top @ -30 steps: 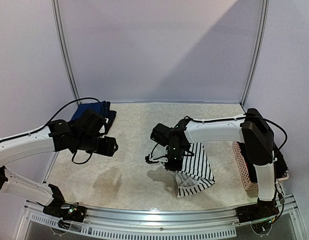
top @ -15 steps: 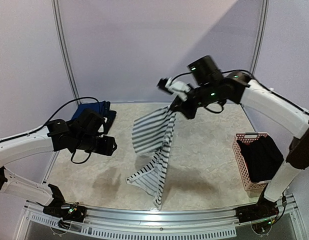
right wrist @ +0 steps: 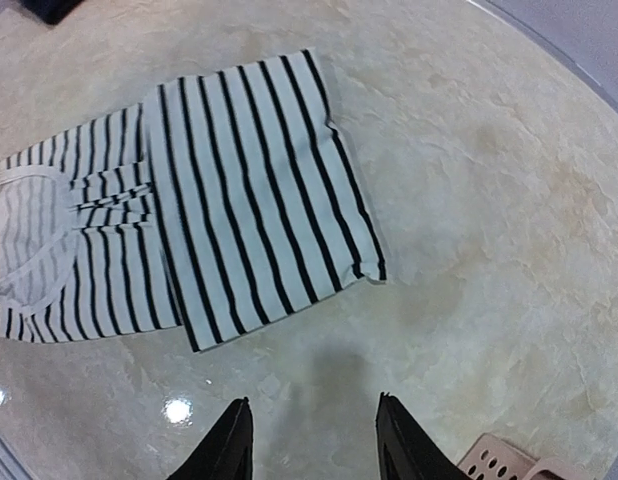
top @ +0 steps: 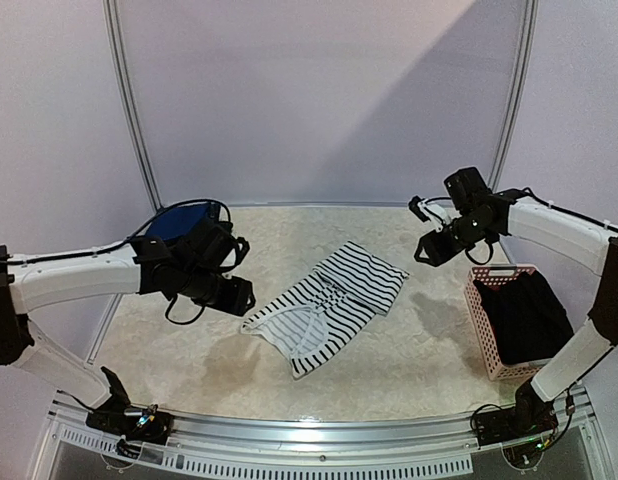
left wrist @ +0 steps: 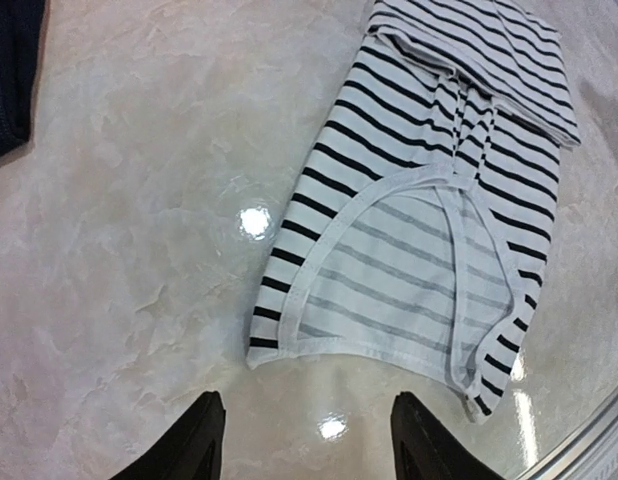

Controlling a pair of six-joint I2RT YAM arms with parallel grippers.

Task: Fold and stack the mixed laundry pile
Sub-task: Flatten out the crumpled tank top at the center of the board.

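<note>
Two grippers: left gripper (left wrist: 304, 412) and right gripper (right wrist: 311, 405) apart, empty.
Striped top (left wrist: 429, 230): ahead of both; best flattened before folding.

The black-and-white striped tank top (top: 327, 305) is soft, matt knit cloth with plain white trim. The table (top: 189, 350) under it looks like smooth, glossy cream stone that catches bright lamp spots. Right of the top, the basket (top: 484, 330) is pink slotted plastic and holds matt black cloth (top: 529, 315).
</note>
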